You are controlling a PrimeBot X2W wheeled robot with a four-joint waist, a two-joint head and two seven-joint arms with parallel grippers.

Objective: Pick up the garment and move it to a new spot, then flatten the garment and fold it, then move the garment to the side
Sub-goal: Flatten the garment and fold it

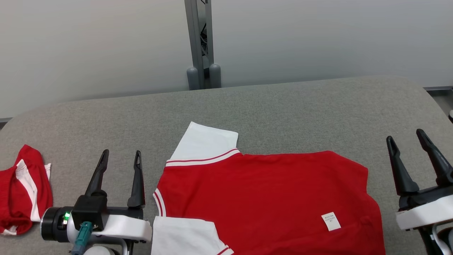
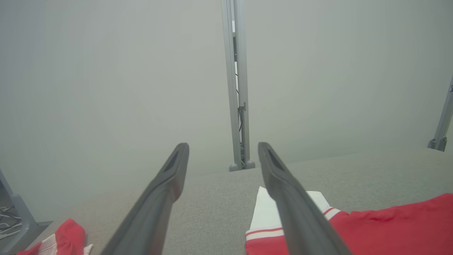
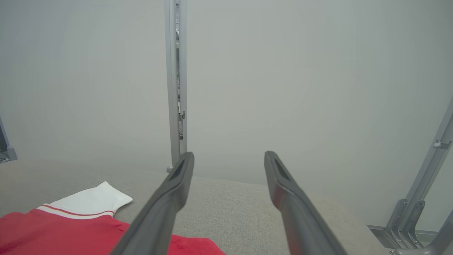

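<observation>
The left gripper (image 1: 121, 153), at lower left of the frame, is held with jaws spread and empty. The right gripper (image 1: 405, 135), at lower right, is likewise spread, with nothing pinched. The shirt (image 1: 262, 191) is laid flat at lower centre of the table (image 1: 283, 106), between the two and touched by neither.

Only one layer may be caught by the slim, tapered jaws, so a fold could be dragged askew. The thin knit might also be bunched against the coarse grey felt-like cover.

A red body, a white sleeve (image 1: 205, 141) edged with red stripes and a small white label (image 1: 331, 221) are shown. A crumpled red-and-white bundle (image 1: 21, 191) is seen at far left.
</observation>
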